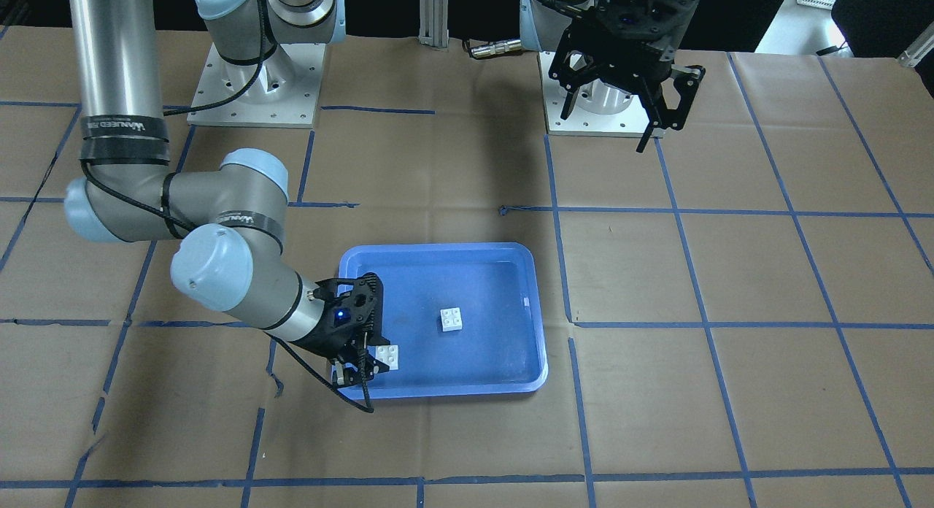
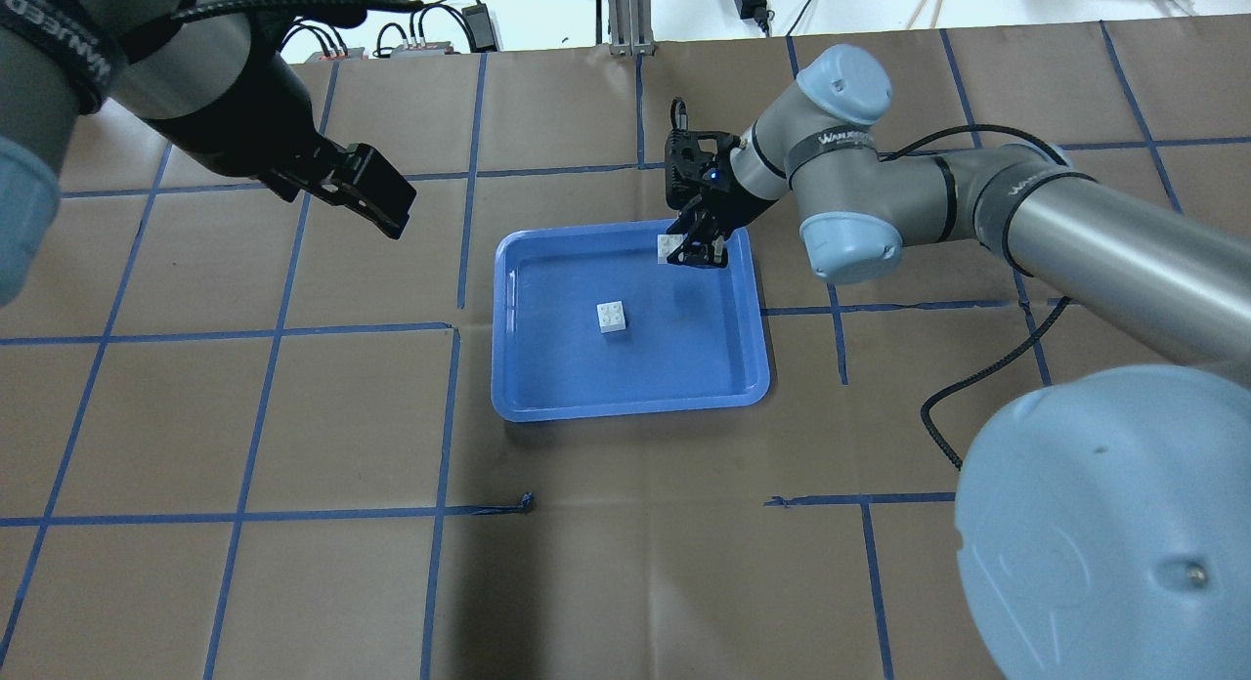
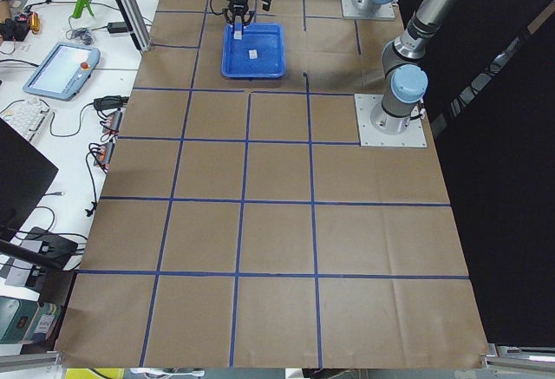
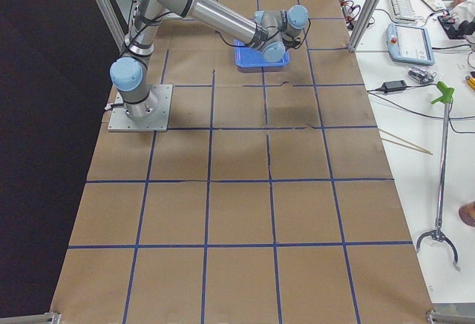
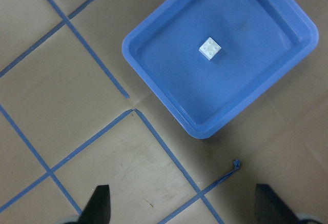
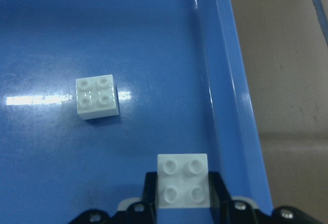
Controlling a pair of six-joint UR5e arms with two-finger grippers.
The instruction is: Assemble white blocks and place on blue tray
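The right gripper (image 2: 696, 253) is over one corner of the blue tray (image 2: 630, 411), the corner far from the robot on the right arm's side. Its two fingers are pulled in tight on a white block (image 6: 183, 180), one finger on each side. In the right wrist view the four bumps on top show well, but the fingers hide the block's sides. It is hard to tell if this block touches the tray floor or hangs just above it. In the front view the gripper covers part of it. The other white block (image 1: 452, 319) lies alone near the middle of the tray, bumps up, well apart from the held one. The left gripper (image 1: 606, 128) is high above the table, to one side of the tray, with its fingers spread wide and nothing in them. The left wrist view shows only two dark finger tips at its bottom edge. The tray sits on the desk (image 1: 730, 391), which has brown paper and blue tape lines (image 1: 700, 324). In both side views the blocks are too small to make out well.
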